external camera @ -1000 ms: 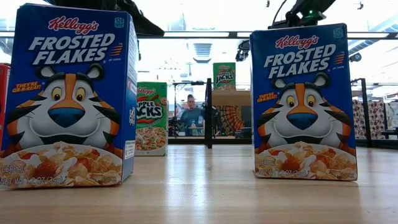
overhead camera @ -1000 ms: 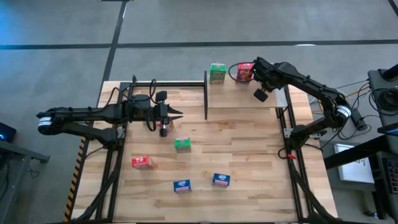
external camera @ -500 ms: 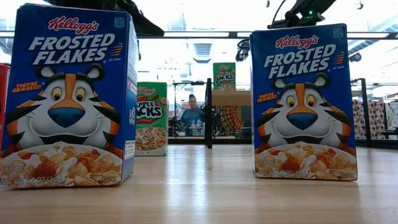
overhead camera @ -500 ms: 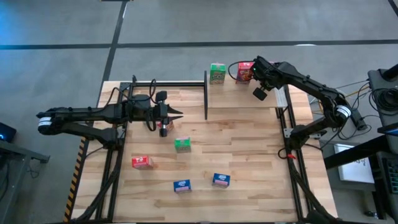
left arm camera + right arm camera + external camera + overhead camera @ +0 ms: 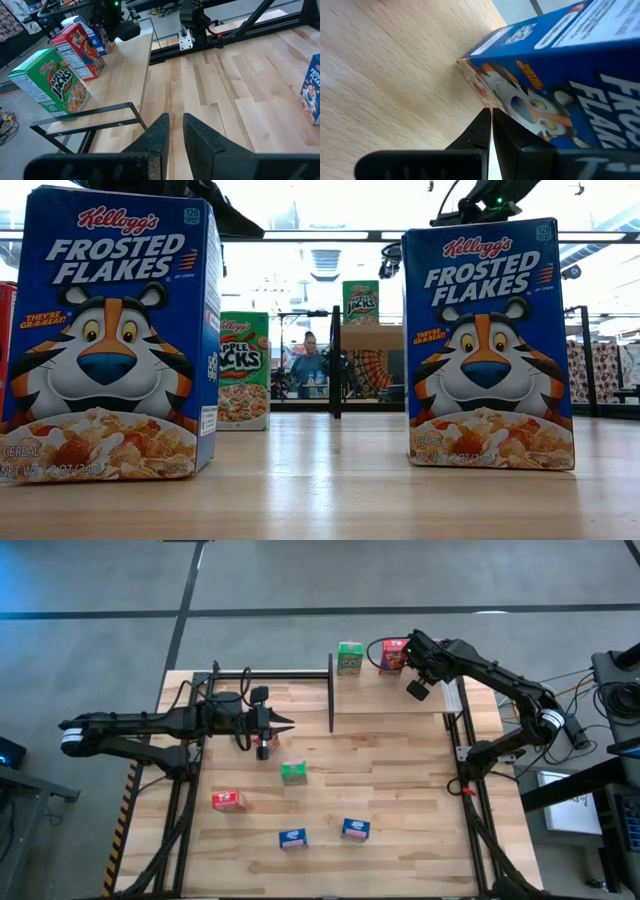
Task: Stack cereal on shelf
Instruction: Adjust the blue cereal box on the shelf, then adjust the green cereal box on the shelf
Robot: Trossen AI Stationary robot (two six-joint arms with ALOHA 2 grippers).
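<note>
Three cereal boxes stood on the shelf [image 5: 390,695]: a green Apple Jacks box [image 5: 349,658], a red box [image 5: 394,655] beside it, and a blue Frosted Flakes box [image 5: 560,75] past the red one. The right tool [image 5: 489,120] was over the shelf, right at the blue box. Its fingers were pressed close together and held nothing.

Five more boxes waited on the counter [image 5: 400,790], off the shelf: a green one [image 5: 293,772], two red ones [image 5: 228,801], and two blue ones [image 5: 292,838] [image 5: 355,829].

The left tool [image 5: 172,130] hung above the counter just beside the shelf's open end. Its fingers had only a thin gap and held nothing.

So the job looked about a third done. The counter boxes had not yet gone up.
</note>
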